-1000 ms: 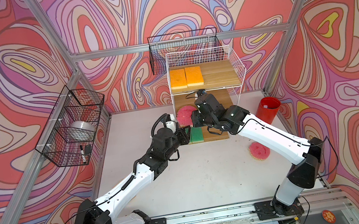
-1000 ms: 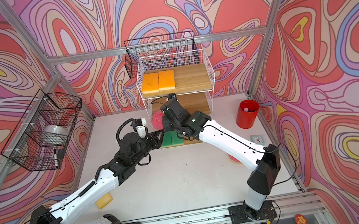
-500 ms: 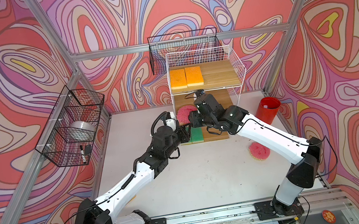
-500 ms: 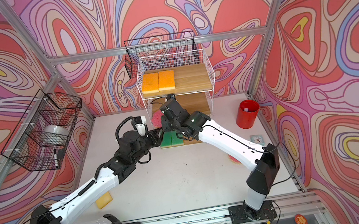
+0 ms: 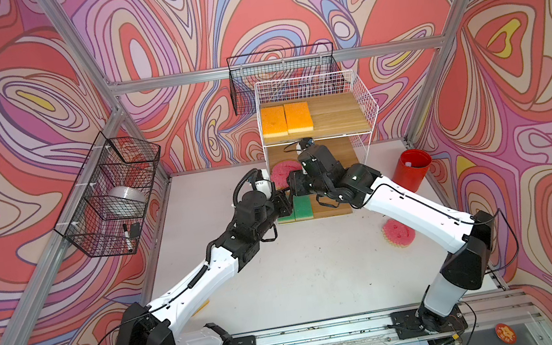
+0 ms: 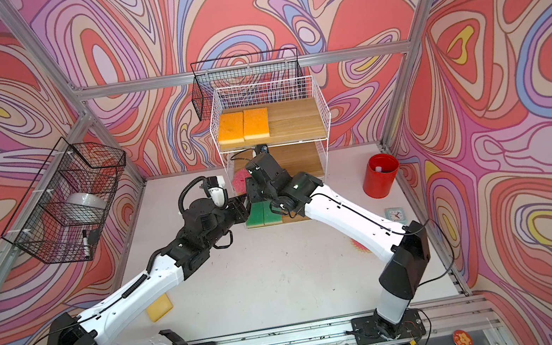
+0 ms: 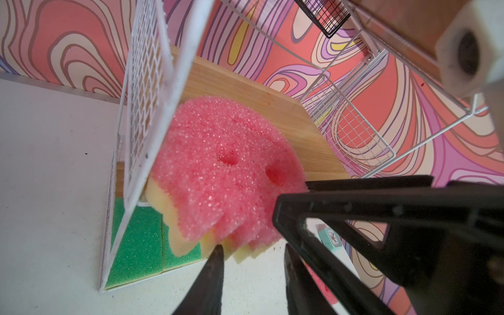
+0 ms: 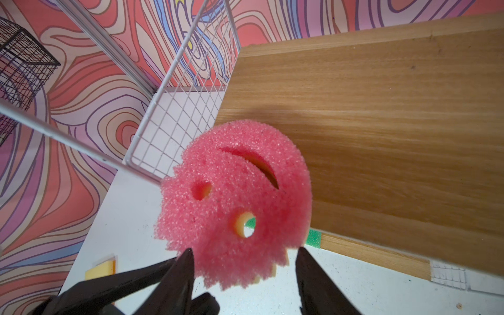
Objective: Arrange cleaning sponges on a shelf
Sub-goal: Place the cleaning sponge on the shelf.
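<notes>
A round pink smiley sponge [image 8: 234,201] lies on the middle board of the white wire shelf [image 5: 360,101], overhanging its front corner [image 7: 226,169]. My right gripper [image 8: 244,252] is open, its fingers standing apart on either side of the sponge's near edge. My left gripper [image 7: 253,248] is open just in front of the same sponge, one fingertip [image 7: 218,249] at its yellow base. Two orange sponges [image 5: 286,119] lie on the top board and two green ones [image 5: 300,208] on the lowest. On the table lie another pink sponge [image 5: 397,233] and a sponge showing yellow [image 6: 159,307].
A red cup [image 5: 410,170] stands to the right of the shelf, with a small mint clock [image 6: 395,214] on the table nearby. Black wire baskets hang on the left wall [image 5: 111,194] and behind the shelf [image 5: 283,68]. Both arms meet at the shelf's front left corner.
The right gripper's jaws have spread apart and let go of the pink sponge, which now rests on the middle board. The left arm has hardly moved.
</notes>
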Robot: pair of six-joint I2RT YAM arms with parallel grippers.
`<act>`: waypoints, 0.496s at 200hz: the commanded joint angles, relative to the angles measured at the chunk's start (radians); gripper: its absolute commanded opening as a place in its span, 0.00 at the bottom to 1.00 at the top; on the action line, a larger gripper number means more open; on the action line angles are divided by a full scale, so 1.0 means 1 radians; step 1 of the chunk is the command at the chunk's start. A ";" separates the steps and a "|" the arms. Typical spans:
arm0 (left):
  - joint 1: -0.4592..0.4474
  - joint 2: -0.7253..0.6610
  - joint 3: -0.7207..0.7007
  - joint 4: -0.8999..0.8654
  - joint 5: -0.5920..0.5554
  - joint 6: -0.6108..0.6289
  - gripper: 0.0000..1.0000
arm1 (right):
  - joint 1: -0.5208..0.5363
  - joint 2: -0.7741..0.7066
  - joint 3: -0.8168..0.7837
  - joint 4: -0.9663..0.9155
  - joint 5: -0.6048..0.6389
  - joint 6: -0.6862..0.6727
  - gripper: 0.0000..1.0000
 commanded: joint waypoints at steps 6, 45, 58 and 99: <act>-0.001 0.019 0.035 0.000 -0.029 0.028 0.38 | -0.009 0.020 -0.004 0.018 -0.008 -0.005 0.61; -0.001 0.035 0.050 -0.001 -0.033 0.038 0.38 | -0.024 0.017 -0.022 0.038 -0.014 -0.002 0.61; 0.000 0.041 0.059 -0.005 -0.032 0.041 0.38 | -0.027 0.018 -0.020 0.039 -0.015 -0.003 0.61; -0.001 0.041 0.064 -0.010 -0.033 0.046 0.38 | -0.028 -0.009 -0.040 0.054 -0.017 -0.009 0.62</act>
